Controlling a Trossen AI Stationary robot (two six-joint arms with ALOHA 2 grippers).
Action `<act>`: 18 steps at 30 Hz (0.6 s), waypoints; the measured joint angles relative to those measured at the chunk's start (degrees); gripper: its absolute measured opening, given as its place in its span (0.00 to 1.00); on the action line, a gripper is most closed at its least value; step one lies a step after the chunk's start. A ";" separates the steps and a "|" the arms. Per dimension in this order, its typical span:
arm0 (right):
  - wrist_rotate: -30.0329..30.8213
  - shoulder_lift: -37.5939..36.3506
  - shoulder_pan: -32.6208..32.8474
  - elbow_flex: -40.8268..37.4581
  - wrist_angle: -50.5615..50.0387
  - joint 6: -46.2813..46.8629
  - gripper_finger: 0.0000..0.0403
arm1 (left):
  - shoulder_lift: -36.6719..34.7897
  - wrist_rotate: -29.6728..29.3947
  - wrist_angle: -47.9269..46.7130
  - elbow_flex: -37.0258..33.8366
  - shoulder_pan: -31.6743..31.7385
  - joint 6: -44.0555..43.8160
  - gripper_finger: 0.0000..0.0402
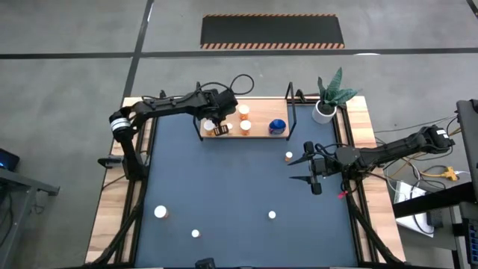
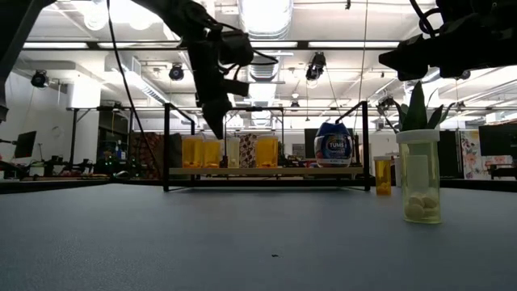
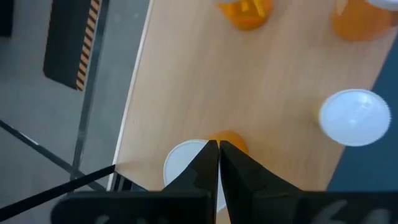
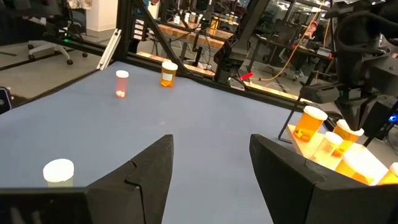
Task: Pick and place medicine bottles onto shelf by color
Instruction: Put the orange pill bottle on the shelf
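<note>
- Left gripper (image 1: pixel 217 128) hovers over the shelf (image 1: pixel 258 133), fingers pressed together above an orange bottle (image 3: pixel 186 165).
- Right gripper (image 1: pixel 308 163), fingers spread, sits beside another orange bottle (image 1: pixel 288 157) on the mat (image 1: pixel 239 187).

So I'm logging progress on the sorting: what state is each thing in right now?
Left end effector: shut, empty, above the shelf's left end.
Right end effector: open, empty, over the mat.
Shelf: holds several orange bottles and the blue one.
Blue bottle: upright on the shelf's right end.
Orange bottle by the right end effector: upright on the mat.
Three bottles near the front: upright, on the mat.
</note>
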 joint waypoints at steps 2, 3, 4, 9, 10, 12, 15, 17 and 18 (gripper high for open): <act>0.00 0.00 0.01 0.00 0.00 0.01 0.50 | 0.00 -0.01 -0.02 0.00 0.23 -0.06 0.00; 0.00 0.00 0.01 0.00 0.00 0.03 0.50 | 0.00 -0.05 -0.02 0.00 0.33 -0.06 0.00; 0.00 0.00 0.02 0.00 0.00 0.04 0.50 | 0.00 -0.13 -0.02 0.00 0.35 -0.10 0.00; 0.00 0.00 0.00 0.00 0.00 0.02 0.50 | 0.00 -2.51 -0.65 -0.02 0.59 -1.54 0.00; 0.00 0.00 0.01 0.00 0.00 0.02 0.50 | 0.00 -2.62 -0.99 -0.02 0.61 -1.54 0.00; 0.00 0.00 0.01 0.00 0.00 0.04 0.50 | 0.00 -2.74 -1.74 -0.02 0.67 -1.60 0.00; 0.00 0.00 0.02 0.00 0.00 0.02 0.50 | 0.00 -2.89 -2.65 -0.02 0.67 -2.49 0.00; 0.00 0.00 0.00 0.00 0.00 0.02 0.50 | 0.00 -2.91 -2.79 -0.02 0.67 -3.01 0.00; 0.00 0.00 0.02 0.00 0.00 0.04 0.50 | 0.00 -2.91 -2.87 -0.02 0.67 -3.01 0.00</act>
